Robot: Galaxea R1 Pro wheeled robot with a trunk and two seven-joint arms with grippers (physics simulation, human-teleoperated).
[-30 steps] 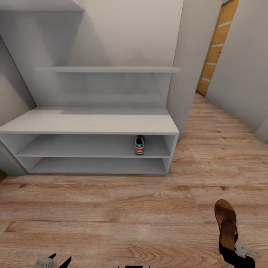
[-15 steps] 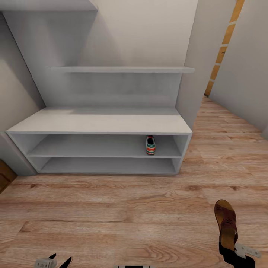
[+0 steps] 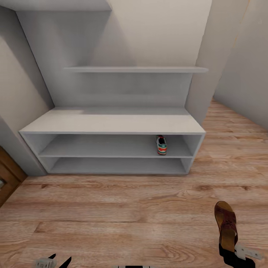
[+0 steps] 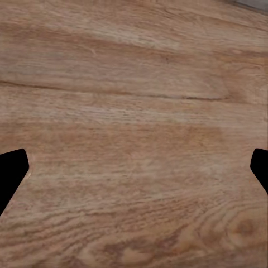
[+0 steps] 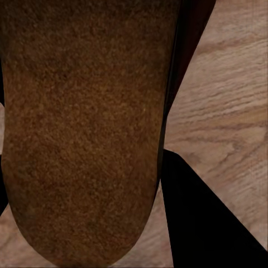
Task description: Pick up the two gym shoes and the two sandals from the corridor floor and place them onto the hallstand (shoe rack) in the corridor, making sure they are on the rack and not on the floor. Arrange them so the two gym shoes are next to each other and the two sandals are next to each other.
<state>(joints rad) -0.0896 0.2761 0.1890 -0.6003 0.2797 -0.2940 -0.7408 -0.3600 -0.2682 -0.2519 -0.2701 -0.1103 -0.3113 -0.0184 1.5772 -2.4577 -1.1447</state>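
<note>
I've got a sandal (image 3: 226,222) clamped in my right gripper (image 3: 227,248), held above the floor (image 3: 111,216). One gym shoe (image 3: 161,144) sits at the right end of the shoe rack's (image 3: 111,123) upper shelf. My left gripper (image 3: 59,260) hangs spread wide, holding nothing.

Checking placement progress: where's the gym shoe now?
Head view: gym shoe sits on the hallstand's upper open tier, near its right end, off the floor.

brown sandal (image 5: 84,128) sole close up, dark finger (image 5: 195,212), wood-plank floor (image 5: 234,111) behind
</note>
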